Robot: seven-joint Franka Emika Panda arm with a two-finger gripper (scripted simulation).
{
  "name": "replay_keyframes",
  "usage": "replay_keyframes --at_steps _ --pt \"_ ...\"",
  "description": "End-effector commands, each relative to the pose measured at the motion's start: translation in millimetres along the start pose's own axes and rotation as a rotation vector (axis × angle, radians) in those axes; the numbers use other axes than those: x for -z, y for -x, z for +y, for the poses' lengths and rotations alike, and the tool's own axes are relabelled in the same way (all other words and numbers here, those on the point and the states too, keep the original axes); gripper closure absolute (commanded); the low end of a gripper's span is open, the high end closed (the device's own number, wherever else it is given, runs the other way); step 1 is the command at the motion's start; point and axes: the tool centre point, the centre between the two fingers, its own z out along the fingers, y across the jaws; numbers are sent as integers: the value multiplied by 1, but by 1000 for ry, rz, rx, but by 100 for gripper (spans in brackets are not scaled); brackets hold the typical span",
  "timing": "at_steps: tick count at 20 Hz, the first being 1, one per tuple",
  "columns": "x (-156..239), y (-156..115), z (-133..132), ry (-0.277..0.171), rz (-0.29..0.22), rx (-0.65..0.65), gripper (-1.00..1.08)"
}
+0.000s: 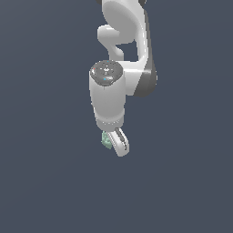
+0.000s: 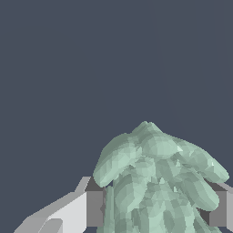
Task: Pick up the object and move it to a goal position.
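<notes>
Between the claw fingers, the object.

Object base and end effector fingers cropped in wrist view.

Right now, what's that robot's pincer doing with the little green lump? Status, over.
Pincer shut on the green lump. Lump sits between both fingers, clear in the wrist view. Nothing else in sight around it.

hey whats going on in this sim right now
A white Panda arm has its end effector closed around a small, lumpy, pale mint-green object. In the wrist view the object sits between the two fingers, which press on either side. No goal marker shows in either view.
</notes>
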Motion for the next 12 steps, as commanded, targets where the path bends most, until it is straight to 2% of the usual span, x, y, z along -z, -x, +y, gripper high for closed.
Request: replay_keyframes --at_steps 1,12 --pt "12 -2 -11 0 0 0 108" --pt "44 -10 -44 0 -2 0 108"
